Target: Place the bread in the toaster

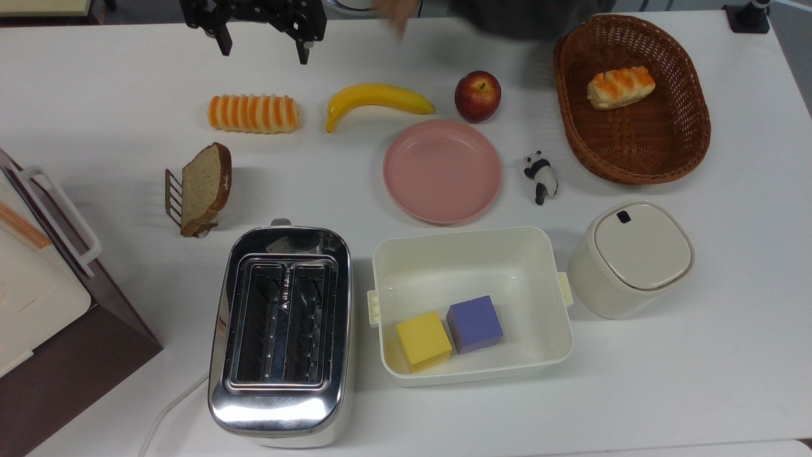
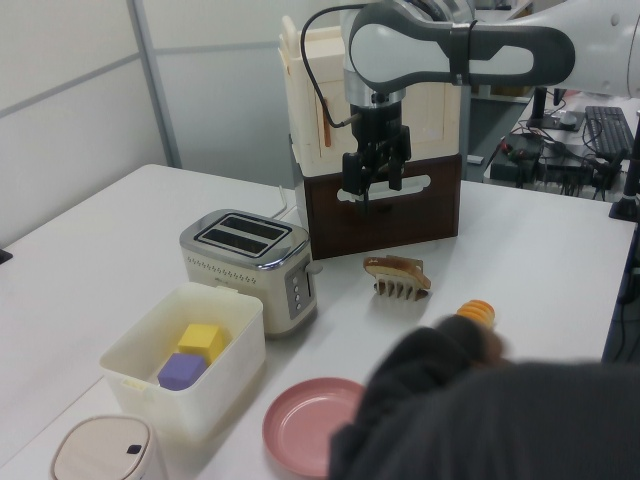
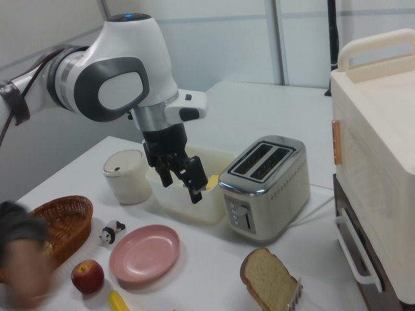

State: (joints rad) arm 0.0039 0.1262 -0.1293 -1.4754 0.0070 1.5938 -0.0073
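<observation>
In the top view, going left to right: the bread (image 1: 206,185) is propped on edge in a little wire rack (image 1: 172,198), leaning against it, rounded crust end pointing to the top edge of the top view, long axis running roughly top to bottom; it sits just above the toaster (image 1: 281,336) and apart from it. The toaster's two dark slots are seen with nothing in them, long axis running top to bottom too; a white cord (image 1: 168,406) trails off its lower left corner. Next over, the cream tub (image 1: 471,254) is loaded with a yellow cube (image 1: 423,340) and a purple cube (image 1: 474,324), side by side and touching. The pink plate (image 1: 442,171) above it is bare. Further right, the lidded cream canister (image 1: 631,259) is closed; the wicker basket (image 1: 688,95) holds one orange-glazed bun (image 1: 620,87).

The gripper (image 1: 263,44) is hung above the table at the top edge of the top view, well apart from the bread; its fingers are spread with nothing between them.
</observation>
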